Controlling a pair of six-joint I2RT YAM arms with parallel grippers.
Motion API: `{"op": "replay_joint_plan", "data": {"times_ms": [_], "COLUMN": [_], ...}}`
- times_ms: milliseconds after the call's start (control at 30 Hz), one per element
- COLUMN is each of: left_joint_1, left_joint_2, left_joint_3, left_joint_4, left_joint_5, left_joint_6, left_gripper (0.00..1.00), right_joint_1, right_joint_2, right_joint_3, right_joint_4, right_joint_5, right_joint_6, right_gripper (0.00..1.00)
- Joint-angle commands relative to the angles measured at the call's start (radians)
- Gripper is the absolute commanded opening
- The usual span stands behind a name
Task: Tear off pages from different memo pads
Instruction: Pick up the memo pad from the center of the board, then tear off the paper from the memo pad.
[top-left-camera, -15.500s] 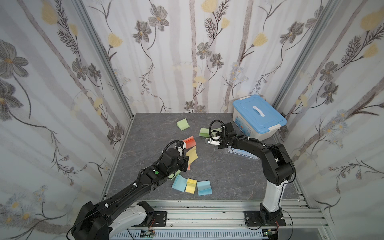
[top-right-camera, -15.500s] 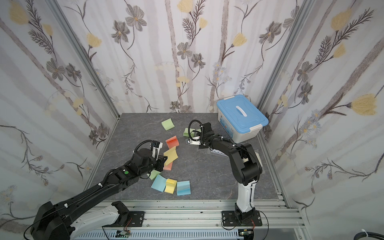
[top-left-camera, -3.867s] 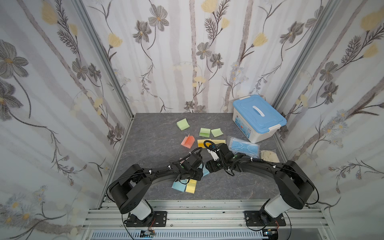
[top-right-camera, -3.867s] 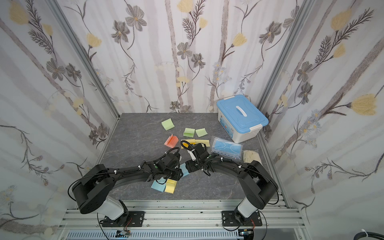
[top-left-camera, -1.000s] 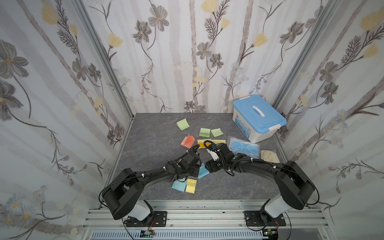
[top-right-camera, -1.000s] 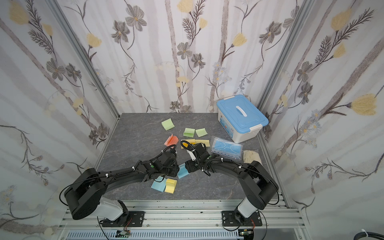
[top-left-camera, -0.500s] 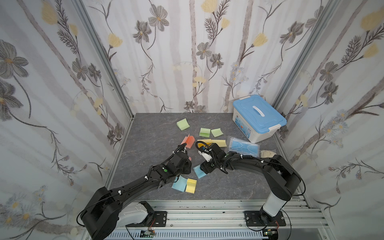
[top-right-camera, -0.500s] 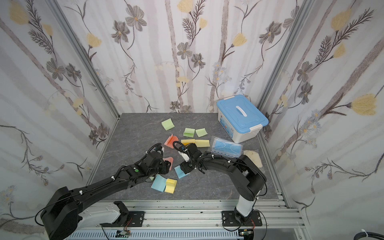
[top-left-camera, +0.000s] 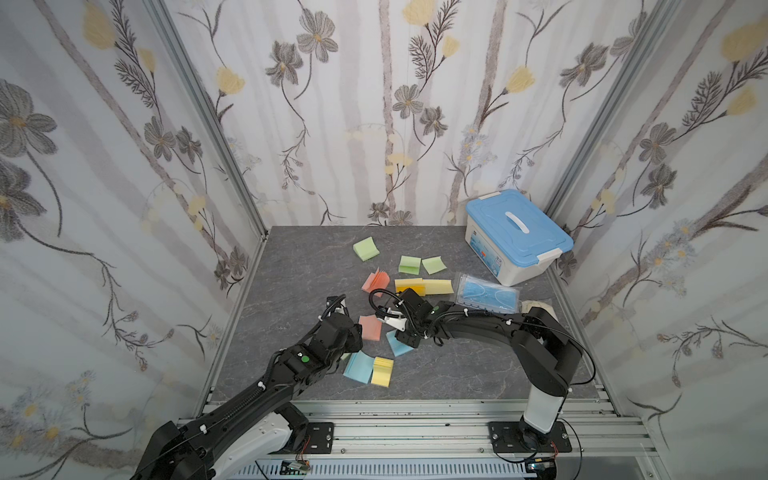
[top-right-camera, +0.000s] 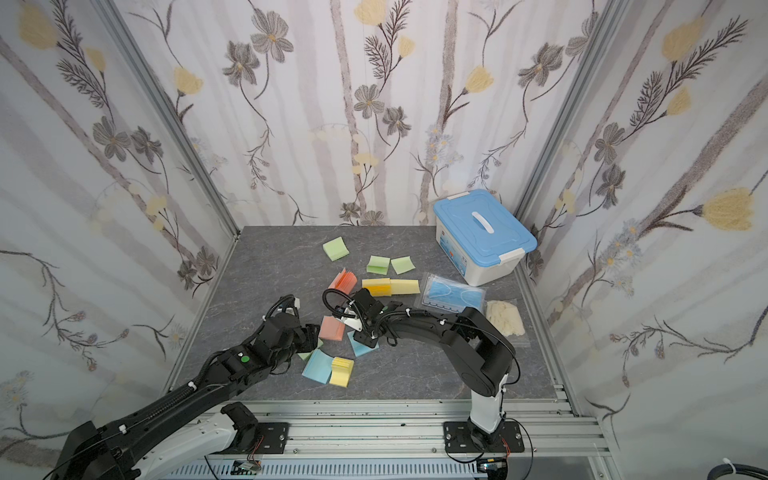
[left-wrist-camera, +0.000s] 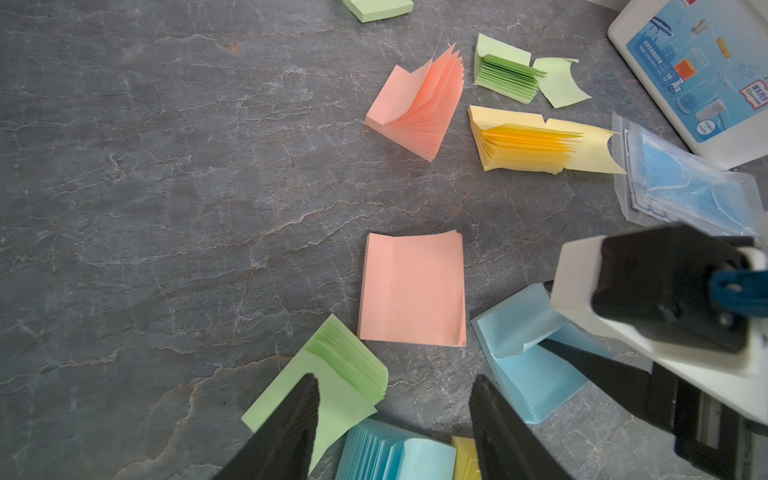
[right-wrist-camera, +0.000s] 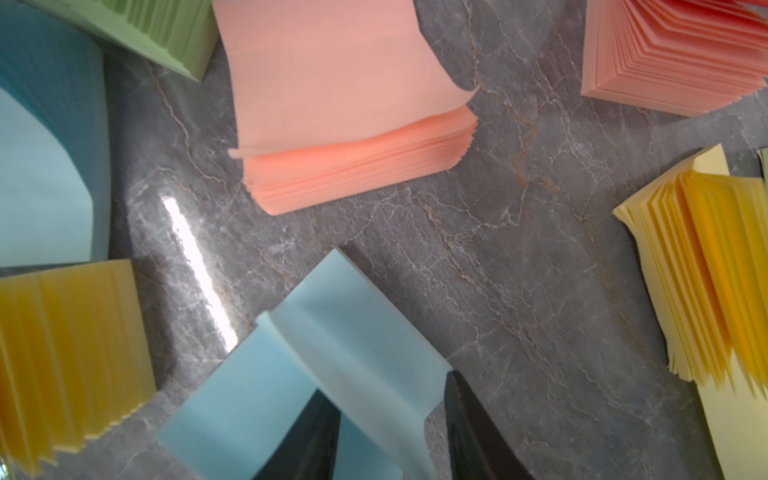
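Across the grey marbled tabletop (top-left-camera: 291, 266), your left gripper (left-wrist-camera: 394, 380) hangs part-open and empty above the pastel green square memo pad (left-wrist-camera: 332, 365) at the near middle. Your right gripper (right-wrist-camera: 386, 384) sits on the light blue square memo pad (right-wrist-camera: 232, 399) just right of it. Its jaws stand apart astride the curled top blue page (right-wrist-camera: 353, 332), so the tear is only beginning, and you likely need to pinch that page and peel.

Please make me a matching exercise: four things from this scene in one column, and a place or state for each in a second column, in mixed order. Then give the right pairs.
1. box with blue lid
2. mask packet
3. left gripper
4. right gripper

A. open, holding nothing
B. in the far right corner
C. a curled light blue leaf between its jaws
D. beside the box, on its near side

Pairs: 1-B; 2-D; 3-A; 4-C
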Motion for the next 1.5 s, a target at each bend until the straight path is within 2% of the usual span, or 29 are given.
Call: {"op": "replay_joint_plan", "data": {"times_ms": [0, 67, 200, 333, 400, 433, 600, 867, 967, 1067, 1167, 1333, 1467], "left_joint_1": [0.004, 0.005, 0.006, 0.008, 0.008, 0.008, 0.008, 0.008, 0.006, 0.005, 0.004, -0.007, -0.030], "left_joint_2": [-0.001, -0.001, -0.011, -0.011, -0.005, -0.002, -0.004, -0.036, -0.022, -0.009, -0.001, -0.002, -0.019], "left_joint_3": [-0.005, -0.008, -0.014, -0.020, -0.022, -0.021, -0.026, -0.063, -0.053, -0.053, -0.051, -0.060, -0.057], "left_joint_4": [0.010, 0.013, 0.017, 0.029, 0.035, 0.038, 0.086, 0.316, 0.364, 0.395, 0.384, 0.442, 0.458], "left_joint_5": [0.008, 0.011, 0.009, 0.008, 0.014, 0.017, 0.090, 0.345, 0.423, 0.484, 0.497, 0.617, 0.652], "left_joint_6": [-0.017, -0.016, -0.012, -0.014, -0.011, -0.009, 0.020, 0.042, 0.051, 0.058, 0.060, 0.065, 0.089], "left_gripper": [0.61, 0.61, 0.61, 0.61, 0.61, 0.61, 0.61, 0.64, 0.67, 0.68, 0.68, 0.68, 0.68], "right_joint_1": [0.002, 0.003, 0.003, 0.001, 0.001, 0.002, -0.007, -0.017, -0.018, -0.022, -0.025, -0.030, -0.048], "right_joint_2": [0.003, 0.000, -0.003, 0.004, 0.008, 0.008, -0.067, -0.284, -0.336, -0.395, -0.459, -0.533, -0.581], "right_joint_3": [0.015, 0.015, 0.015, 0.034, 0.045, 0.051, 0.037, -0.028, -0.041, -0.055, -0.076, -0.104, -0.127], "right_joint_4": [-0.062, -0.085, -0.100, -0.100, -0.102, -0.105, -0.099, -0.073, -0.068, -0.066, -0.067, -0.068, -0.069], "right_joint_5": [-0.113, -0.181, -0.195, -0.155, -0.162, -0.164, -0.154, -0.017, -0.021, -0.114, -0.231, -0.412, -0.563], "right_joint_6": [-0.103, -0.137, -0.177, -0.177, -0.177, -0.179, -0.174, -0.189, -0.196, -0.200, -0.206, -0.214, -0.220], "right_gripper": [0.41, 0.37, 0.30, 0.17, 0.03, 0.00, 0.00, 0.00, 0.00, 0.00, 0.00, 0.00, 0.00]}}
